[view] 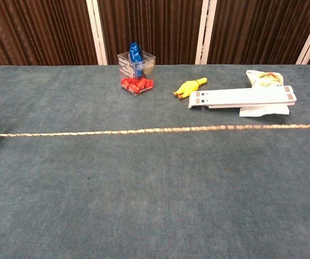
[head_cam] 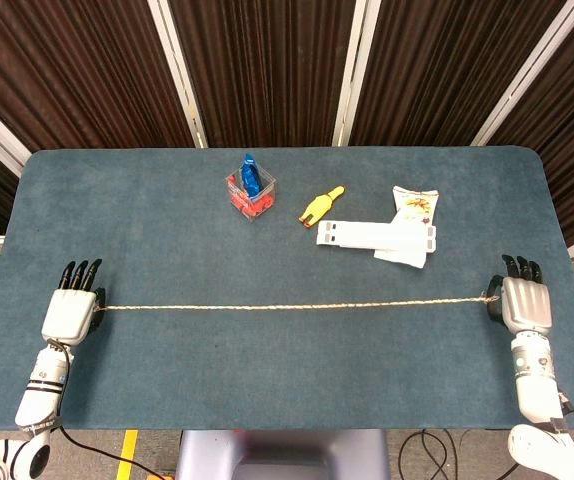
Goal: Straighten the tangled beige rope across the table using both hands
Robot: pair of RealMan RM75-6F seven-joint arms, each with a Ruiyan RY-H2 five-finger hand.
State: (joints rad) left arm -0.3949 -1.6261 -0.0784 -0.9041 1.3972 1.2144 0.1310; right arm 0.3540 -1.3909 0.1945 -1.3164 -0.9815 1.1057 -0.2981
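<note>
Rope (head_cam: pixel 287 305) is lying in 1 taut straight line across the table (head_cam: pixel 167 220), no knot showing. Left hand (head_cam: pixel 70 312) is holding its left end near the table's left edge; right hand (head_cam: pixel 525 303) is holding the right end near the right edge. Clear box (head_cam: pixel 251 192), yellow toy (head_cam: pixel 321 206) and white strip (head_cam: pixel 375 235) are sitting behind the rope.

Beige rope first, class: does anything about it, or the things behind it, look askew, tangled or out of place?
Nothing stands out. The beige rope runs straight between the left hand and right hand, with no knot or loop visible.
</note>
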